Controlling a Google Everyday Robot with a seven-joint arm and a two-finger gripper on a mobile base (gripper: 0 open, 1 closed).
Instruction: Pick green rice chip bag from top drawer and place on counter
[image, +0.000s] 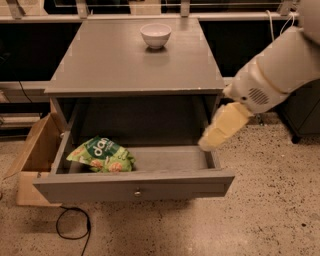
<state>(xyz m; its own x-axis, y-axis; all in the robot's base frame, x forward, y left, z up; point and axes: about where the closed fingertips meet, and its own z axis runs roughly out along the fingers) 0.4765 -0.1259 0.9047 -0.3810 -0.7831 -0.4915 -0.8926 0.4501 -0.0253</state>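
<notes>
I am holding the gripper (207, 144) over the right end of the open top drawer (135, 185); I cannot tell whether it is open or closed. The green rice chip bag (102, 155) is lying flat at the drawer's left end, well apart to the gripper's left, its long axis running left to right.

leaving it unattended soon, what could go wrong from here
1. The gripper hangs at the right wall of the top drawer, below the counter edge; it might clip either.
2. The green rice chip bag lies at the far left, crumpled, so a grasp could slip.
3. A white bowl stands on the counter; placing near it may knock it.
</notes>
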